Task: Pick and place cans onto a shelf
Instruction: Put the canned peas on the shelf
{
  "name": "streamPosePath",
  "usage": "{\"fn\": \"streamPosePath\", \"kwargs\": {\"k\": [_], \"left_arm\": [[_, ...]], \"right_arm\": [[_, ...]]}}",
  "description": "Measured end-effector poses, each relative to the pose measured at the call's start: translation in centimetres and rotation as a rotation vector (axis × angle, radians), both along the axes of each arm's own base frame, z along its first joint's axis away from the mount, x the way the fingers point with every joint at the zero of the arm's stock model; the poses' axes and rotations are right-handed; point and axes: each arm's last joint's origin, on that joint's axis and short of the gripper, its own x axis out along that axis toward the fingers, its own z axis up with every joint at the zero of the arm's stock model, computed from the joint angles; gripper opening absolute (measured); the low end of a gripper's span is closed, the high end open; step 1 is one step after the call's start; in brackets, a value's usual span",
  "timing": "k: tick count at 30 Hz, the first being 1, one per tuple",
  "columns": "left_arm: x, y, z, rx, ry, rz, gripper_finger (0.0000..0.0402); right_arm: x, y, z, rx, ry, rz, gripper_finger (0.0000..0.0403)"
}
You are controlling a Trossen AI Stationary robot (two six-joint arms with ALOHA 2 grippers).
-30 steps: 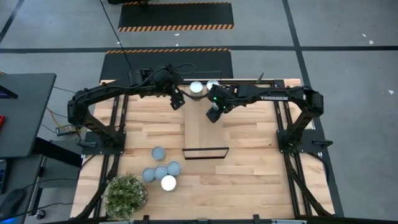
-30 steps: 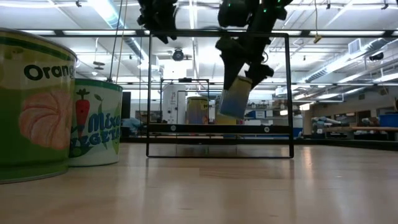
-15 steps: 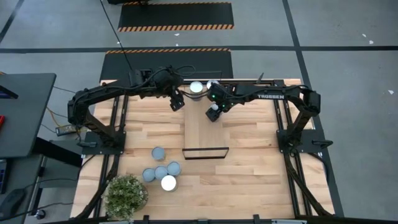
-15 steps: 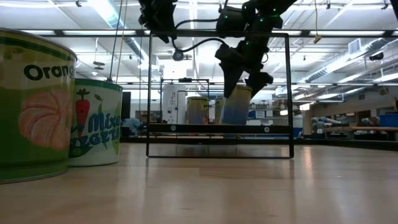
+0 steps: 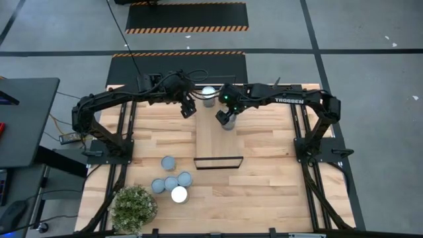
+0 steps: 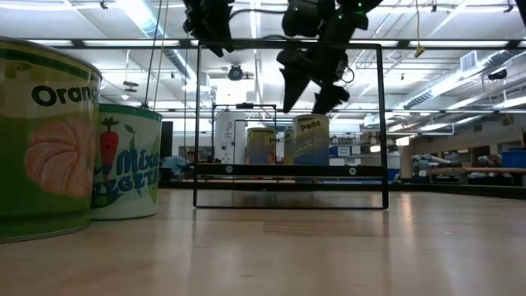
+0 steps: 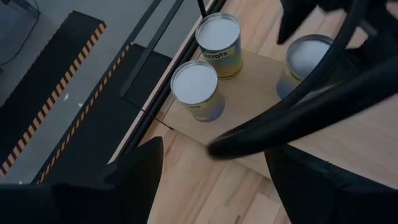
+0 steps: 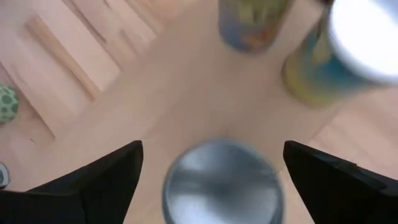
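Three cans on the shelf, five on the table — eight counted.

The shelf point(image 5: 213, 135) carries three cans at its far end: two point(image 7: 198, 89) point(image 7: 219, 36) side by side and a third, the Peas can point(image 6: 311, 140), upright directly under the right gripper point(image 6: 306, 89), whose jaws are spread clear of it. The left gripper point(image 5: 188, 108) hangs beside the shelf's far end, jaws parted, empty. Five cans point(image 5: 171, 183) cluster on the tabletop point(image 5: 271, 165) near a potted plant point(image 5: 133, 207). From above, the right arm hides most of the shelf's cans — only one top shows clearly.
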Motion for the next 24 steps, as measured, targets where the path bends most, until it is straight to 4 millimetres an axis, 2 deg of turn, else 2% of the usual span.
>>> {"fn": "streamPosePath", "kwargs": {"k": [4, 8, 17, 24], "left_arm": [[0.0, 0.0, 0.0, -0.001, 0.004, 0.000, 0.0286], [-0.1, -0.1, -0.1, -0.026, 0.009, -0.002, 0.0286], [-0.6, -0.3, -0.5, -0.071, 0.063, 0.002, 0.0286], [0.0, -0.5, -0.7, -0.183, 0.013, -0.092, 0.0286]], "right_arm": [[0.3, 0.2, 2.3, -0.083, -0.006, 0.072, 0.0394], [0.1, 0.9, 3.7, -0.119, 0.044, 0.178, 0.0394], [-1.8, 3.4, 3.3, -0.150, 0.304, 0.299, 0.0387], [-3.7, 5.3, 1.9, -0.170, 0.293, 0.318, 0.0375]]}}
